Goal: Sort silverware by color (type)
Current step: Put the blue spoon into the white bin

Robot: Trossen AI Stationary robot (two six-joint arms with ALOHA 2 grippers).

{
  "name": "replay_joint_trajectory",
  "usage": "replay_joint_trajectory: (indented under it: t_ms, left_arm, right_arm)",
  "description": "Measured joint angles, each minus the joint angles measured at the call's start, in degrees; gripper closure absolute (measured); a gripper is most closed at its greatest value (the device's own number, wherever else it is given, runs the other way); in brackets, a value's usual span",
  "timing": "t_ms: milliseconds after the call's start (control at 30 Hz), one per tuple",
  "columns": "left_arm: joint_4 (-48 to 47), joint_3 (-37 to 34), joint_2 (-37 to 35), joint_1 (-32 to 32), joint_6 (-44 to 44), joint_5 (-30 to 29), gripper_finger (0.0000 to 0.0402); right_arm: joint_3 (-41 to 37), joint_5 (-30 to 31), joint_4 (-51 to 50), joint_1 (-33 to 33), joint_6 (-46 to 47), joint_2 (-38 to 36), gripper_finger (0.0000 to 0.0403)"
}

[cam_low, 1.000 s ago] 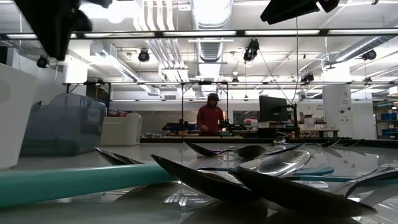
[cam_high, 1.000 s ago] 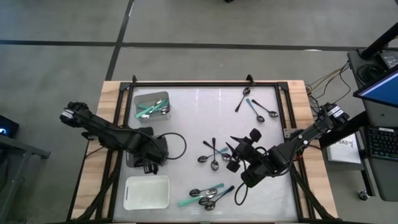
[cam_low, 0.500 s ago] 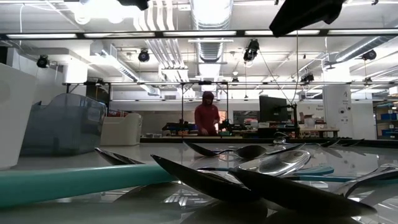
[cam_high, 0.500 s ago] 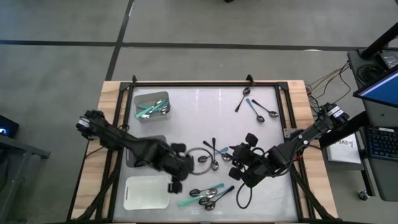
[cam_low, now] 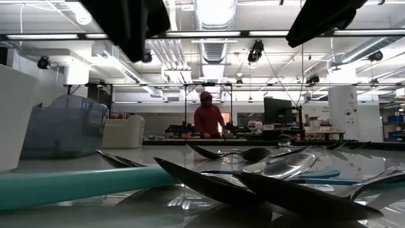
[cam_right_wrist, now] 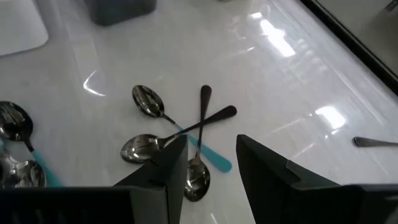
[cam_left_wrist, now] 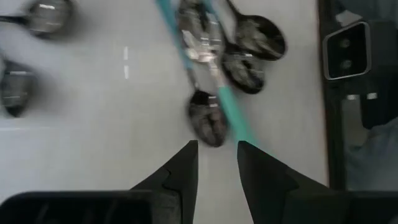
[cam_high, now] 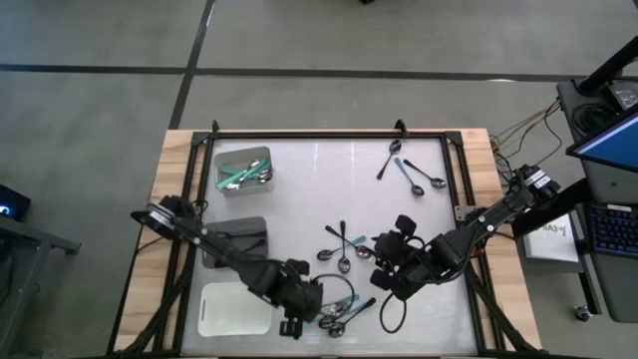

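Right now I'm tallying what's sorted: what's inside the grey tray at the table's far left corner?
The grey tray holds several teal-handled spoons piled together; any beneath are covered, so no exact count.

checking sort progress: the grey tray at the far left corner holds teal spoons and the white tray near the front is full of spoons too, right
Not quite. The high view shows the white tray holding no spoons. The grey tray does hold teal spoons.

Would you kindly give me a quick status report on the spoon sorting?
Left hand open, empty, over front spoon pile. Right hand open, empty, beside middle spoon cluster. Some spoons already in grey tray. Nothing blocking.
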Motion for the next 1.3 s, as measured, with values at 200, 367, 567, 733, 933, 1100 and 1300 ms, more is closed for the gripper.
replay_joint_trajectory:
  t_ms: [200,367,567,733,933,1100,1300]
  left_arm:
    - [5.07,0.00,2.54,-2.33,-4.57,0.66,0.0309]
    - [7.81,0.00,3.31,-2.84,-5.68,-3.11,0.0309]
    - [10.07,0.04,5.40,-1.34,-6.49,-8.51,0.0309]
    - [14.22,0.04,7.29,-0.61,-6.28,-8.58,0.0309]
    - [14.38,0.04,9.35,-0.17,-7.18,-8.62,0.0309]
    - [14.73,0.02,11.13,0.34,-7.76,-9.77,0.0309]
    - [15.35,0.02,12.56,0.52,-9.00,-10.21,0.0309]
  right_arm:
    - [0.00,-0.19,-0.85,0.00,-0.49,-0.01,0.0277]
    - [0.00,-0.42,-1.56,0.00,-1.16,-0.01,0.0274]
    - [0.00,-0.42,-1.99,0.00,-2.04,-0.01,0.0271]
    - [0.00,-0.45,-4.44,0.00,-2.04,-0.01,0.0273]
    - [0.00,-0.42,-7.60,0.00,-2.04,-0.01,0.0269]
    - [0.00,-0.40,-8.62,0.00,-2.33,-0.01,0.0272]
    - [0.00,-0.38,-8.58,0.00,-3.19,-0.01,0.0274]
